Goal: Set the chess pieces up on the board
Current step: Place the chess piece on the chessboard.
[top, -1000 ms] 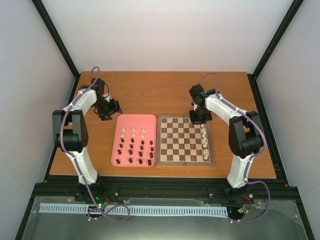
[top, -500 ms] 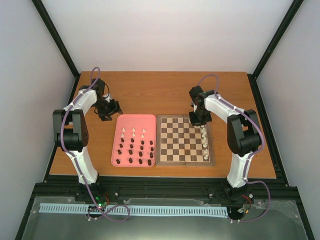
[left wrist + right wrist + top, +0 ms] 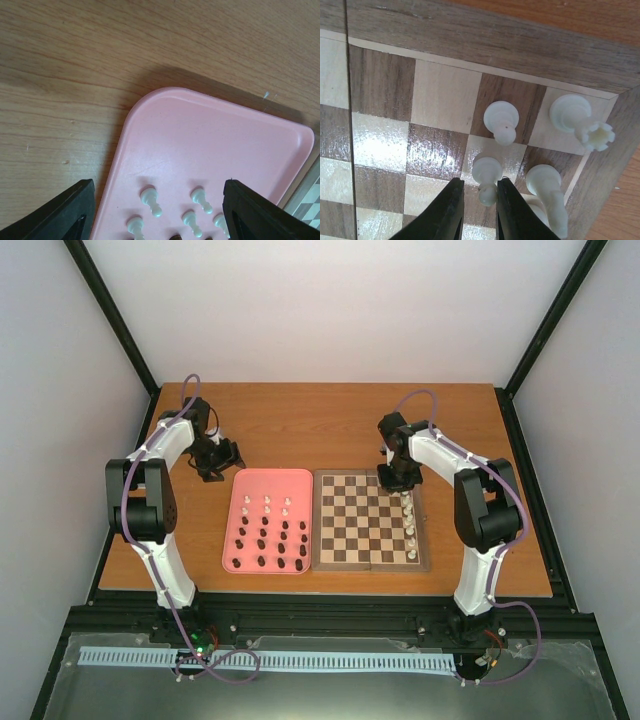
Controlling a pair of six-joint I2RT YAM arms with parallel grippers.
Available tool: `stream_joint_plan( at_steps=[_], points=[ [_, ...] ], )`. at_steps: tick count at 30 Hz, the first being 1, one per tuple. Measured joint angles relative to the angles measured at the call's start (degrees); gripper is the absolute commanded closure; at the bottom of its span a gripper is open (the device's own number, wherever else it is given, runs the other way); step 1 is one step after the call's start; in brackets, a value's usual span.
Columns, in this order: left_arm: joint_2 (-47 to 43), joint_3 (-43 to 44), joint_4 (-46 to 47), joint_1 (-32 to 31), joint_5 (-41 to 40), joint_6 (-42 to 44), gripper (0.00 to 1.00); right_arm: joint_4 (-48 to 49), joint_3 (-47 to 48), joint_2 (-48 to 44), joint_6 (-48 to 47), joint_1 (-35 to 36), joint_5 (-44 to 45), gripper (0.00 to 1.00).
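The board (image 3: pixel 350 525) lies right of centre, with a column of several white pieces (image 3: pixel 409 525) along its right side. My right gripper (image 3: pixel 400 480) is over the board's far right corner. In the right wrist view its jaws (image 3: pixel 478 186) straddle a white pawn (image 3: pixel 486 172) standing on a light square. The right finger touches the pawn's head and a gap shows on the left. A second pawn (image 3: pixel 501 120), a rook (image 3: pixel 575 117) and a taller piece (image 3: pixel 547 192) stand nearby. My left gripper (image 3: pixel 215 462) is open and empty above the tray's far left corner (image 3: pixel 159 200).
The pink tray (image 3: pixel 272 472) left of the board holds white pieces (image 3: pixel 267 505) in its far rows and dark pieces (image 3: pixel 280 545) nearer me. Several white pawns (image 3: pixel 150 199) show between my left fingers. Bare wooden table lies beyond the tray and the board.
My right gripper has stayed over the board's far right corner. The left arm has not moved.
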Motion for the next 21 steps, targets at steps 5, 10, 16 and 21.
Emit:
stream_joint_plan(
  at_steps=[5, 10, 16, 21],
  points=[
    [0.0, 0.0, 0.0, 0.0, 0.0, 0.0, 0.21, -0.31, 0.0, -0.24, -0.31, 0.0, -1.05, 0.75],
    [0.0, 0.0, 0.0, 0.0, 0.0, 0.0, 0.21, -1.88, 0.48, -2.8, -0.15, 0.02, -1.36, 0.7],
    [0.0, 0.0, 0.0, 0.0, 0.02, 0.0, 0.21, -4.94, 6.23, -5.9, 0.04, 1.49, -0.5, 0.63],
    [0.0, 0.0, -0.02, 0.0, 0.04, 0.0, 0.21, -6.08, 17.55, -1.88, -0.15, 8.83, -0.52, 0.61]
  ],
)
